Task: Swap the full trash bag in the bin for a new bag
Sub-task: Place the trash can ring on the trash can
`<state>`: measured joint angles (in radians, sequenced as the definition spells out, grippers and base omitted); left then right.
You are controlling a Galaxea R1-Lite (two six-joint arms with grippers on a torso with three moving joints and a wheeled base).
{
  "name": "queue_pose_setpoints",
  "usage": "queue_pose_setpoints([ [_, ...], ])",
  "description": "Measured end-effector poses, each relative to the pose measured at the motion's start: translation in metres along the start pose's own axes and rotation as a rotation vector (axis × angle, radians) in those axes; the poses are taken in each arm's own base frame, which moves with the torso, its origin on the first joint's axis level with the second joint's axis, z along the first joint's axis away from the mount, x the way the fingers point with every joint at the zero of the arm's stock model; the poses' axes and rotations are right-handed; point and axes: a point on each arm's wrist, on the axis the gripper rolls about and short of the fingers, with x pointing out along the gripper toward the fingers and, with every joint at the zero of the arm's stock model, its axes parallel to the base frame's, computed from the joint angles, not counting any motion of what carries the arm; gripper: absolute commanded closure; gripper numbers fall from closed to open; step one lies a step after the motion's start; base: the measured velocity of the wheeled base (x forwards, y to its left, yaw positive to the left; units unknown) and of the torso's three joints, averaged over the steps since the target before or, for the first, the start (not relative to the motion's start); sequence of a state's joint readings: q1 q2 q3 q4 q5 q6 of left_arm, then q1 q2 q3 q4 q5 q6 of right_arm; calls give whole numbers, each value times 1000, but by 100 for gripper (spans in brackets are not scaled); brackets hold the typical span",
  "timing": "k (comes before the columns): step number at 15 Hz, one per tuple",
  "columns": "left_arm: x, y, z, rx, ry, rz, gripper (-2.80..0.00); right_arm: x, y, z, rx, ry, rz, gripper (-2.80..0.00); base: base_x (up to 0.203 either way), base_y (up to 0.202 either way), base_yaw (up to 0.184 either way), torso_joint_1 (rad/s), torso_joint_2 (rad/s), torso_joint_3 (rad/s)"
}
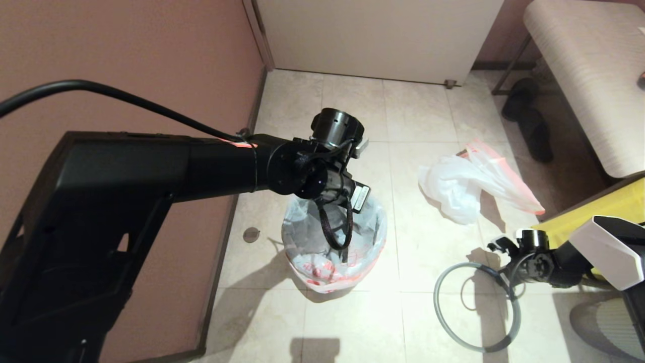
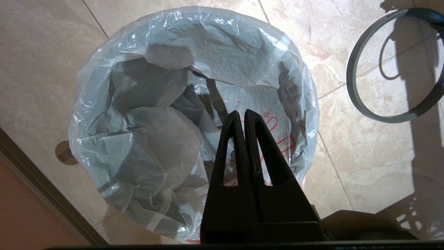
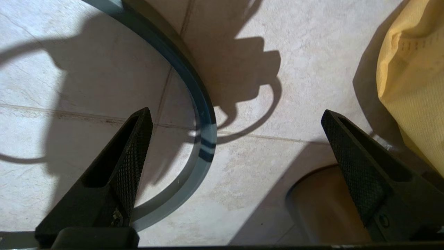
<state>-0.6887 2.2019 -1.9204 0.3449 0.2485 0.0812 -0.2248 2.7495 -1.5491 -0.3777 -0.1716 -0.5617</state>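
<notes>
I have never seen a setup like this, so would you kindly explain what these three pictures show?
A two-armed robot with three cameras. The head camera looks down at a tiled floor; each wrist camera looks past its own fingers. The left gripper is shut, empty, above the small round bin lined with a thin translucent white plastic bag with red print. The right gripper is open over the loose grey plastic ring rim lying on the floor. Another white plastic bag with pink-red handles lies further back, beside a yellow bag.

Tiled floor: bag-lined bin at centre; grey ring rim lower right; white bag with pink-red handles right of centre; black slippers upper right.
</notes>
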Motion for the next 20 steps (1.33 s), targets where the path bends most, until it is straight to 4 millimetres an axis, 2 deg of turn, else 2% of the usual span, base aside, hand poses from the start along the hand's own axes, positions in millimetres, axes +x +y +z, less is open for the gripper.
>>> queue_pose_setpoints([
  [3,0,-2,0,3,1,-4,0,6,-7,-7,9,11,-7,-280,0,0,0,0,0,0],
  [11,2,-8,-2,12,9,2,0,33,-3,-27,-12,90,22,-280,0,0,0,0,0,0],
  [12,2,-10,-2,15,9,0,0,35,-2,-28,-12,91,21,-257,0,0,0,0,0,0],
  [13,2,-10,-2,15,9,-1,0,37,-2,-30,-11,95,23,0,0,0,0,0,0,0],
  [16,2,-11,-2,16,9,-1,0,42,3,-38,-20,159,64,0,0,0,0,0,0,0],
  [20,3,-12,-2,17,9,-1,0,38,12,-51,-49,292,153,0,0,0,0,0,0,0],
])
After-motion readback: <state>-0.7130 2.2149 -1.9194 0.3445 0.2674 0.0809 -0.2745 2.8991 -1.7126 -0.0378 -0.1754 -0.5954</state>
